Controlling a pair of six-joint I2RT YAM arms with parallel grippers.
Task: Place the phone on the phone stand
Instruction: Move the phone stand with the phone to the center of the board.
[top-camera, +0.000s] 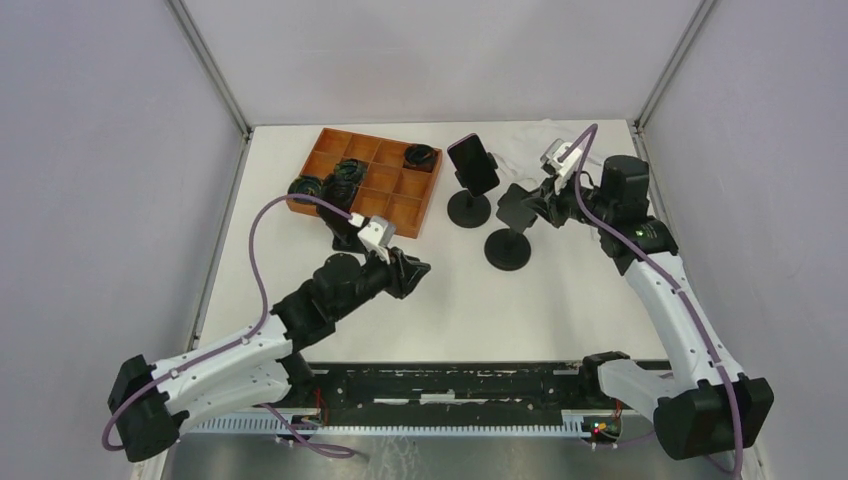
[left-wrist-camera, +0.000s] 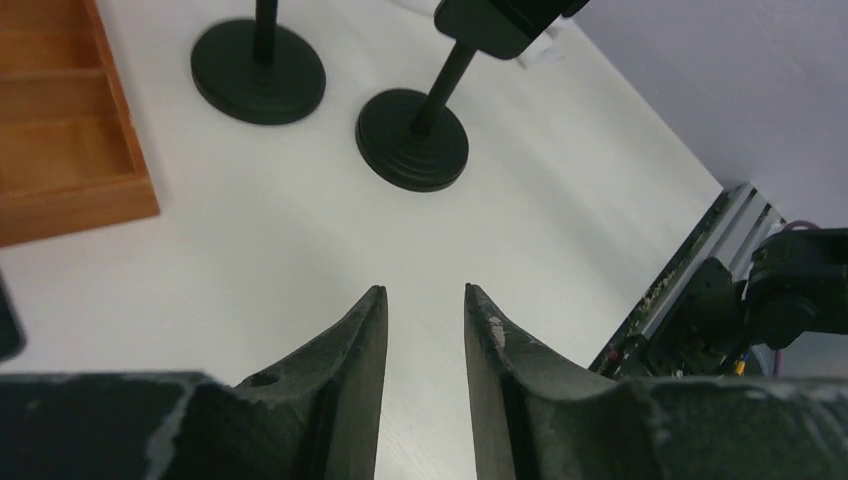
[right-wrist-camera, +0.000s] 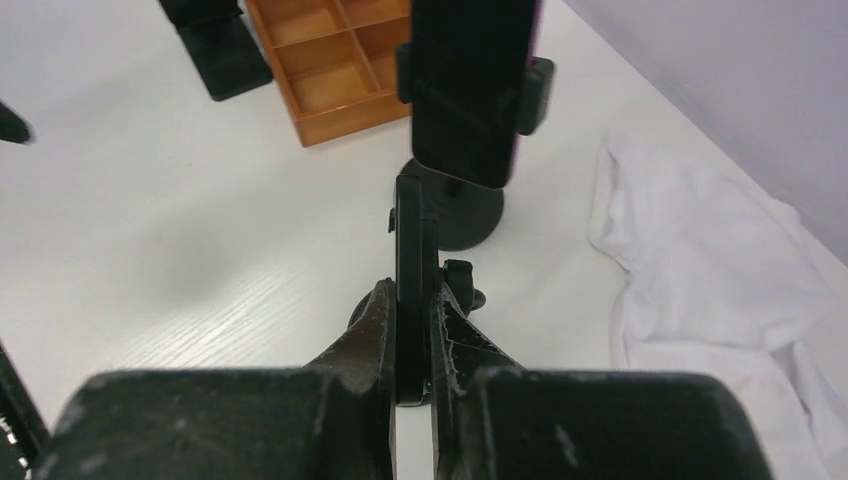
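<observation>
Closest to the right wrist lens, the right jaws are pressed shut on a thin dark plate (right-wrist-camera: 410, 240) seen edge-on. A small knuckle on its back suggests it is the empty cradle of the nearer stand (top-camera: 508, 248) rather than a handset, though I cannot be sure. Straight ahead of those jaws and a little above them, the phone (right-wrist-camera: 468, 90) stands upright in the far stand (right-wrist-camera: 470, 215), side clips hugging both its edges and a dark flat side facing the jaws. By that look the phone is already seated, and the grip on the plate is probably there to steady or tilt the second stand. To the right of the jaws a crumpled white cloth (right-wrist-camera: 700, 270) lies on the bench (right-wrist-camera: 150, 220). Ahead and to their left sits a compartmented wooden tray (right-wrist-camera: 330, 70). The left jaws stand partly open with only bare bench in the gap, holding nothing, well apart from both stands. The two round bases lie ahead of them, with the tray to their left. No brand, label or lettering can be read on the phone, the stands or the tray
</observation>
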